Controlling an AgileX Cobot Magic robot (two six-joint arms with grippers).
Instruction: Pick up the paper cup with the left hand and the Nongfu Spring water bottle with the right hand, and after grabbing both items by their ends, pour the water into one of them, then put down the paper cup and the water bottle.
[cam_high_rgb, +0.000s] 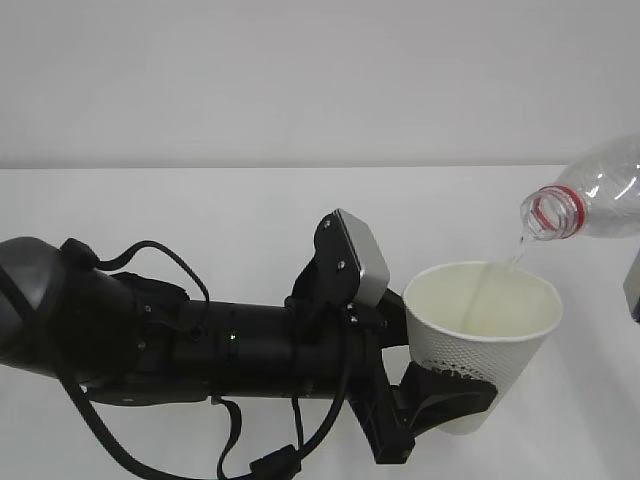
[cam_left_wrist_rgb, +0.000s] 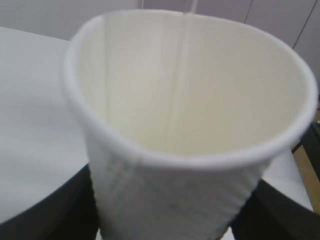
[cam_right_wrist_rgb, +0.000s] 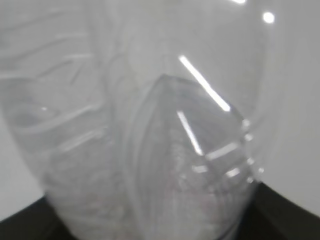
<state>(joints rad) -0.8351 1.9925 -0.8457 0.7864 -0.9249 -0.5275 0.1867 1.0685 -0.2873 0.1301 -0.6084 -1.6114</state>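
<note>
Nearest the camera, the left hand grasps the one paper cup low at its base while the right hand, unseen but for dark finger edges, grips the one Nongfu Spring water bottle tilted at the cup's one o'clock, a single thin stream of water pouring in; next, level the bottle and set both down.

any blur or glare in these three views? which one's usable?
Exterior: sharp, even light, soft shadows; the thin water stream from the bottle is faint against the cup's pale inside. Left wrist: the cup fills the frame, soft-focused, its near rim blurred. Right wrist: worst, bottle pressed against the lens, blurred, with bright glare streaks.
</note>
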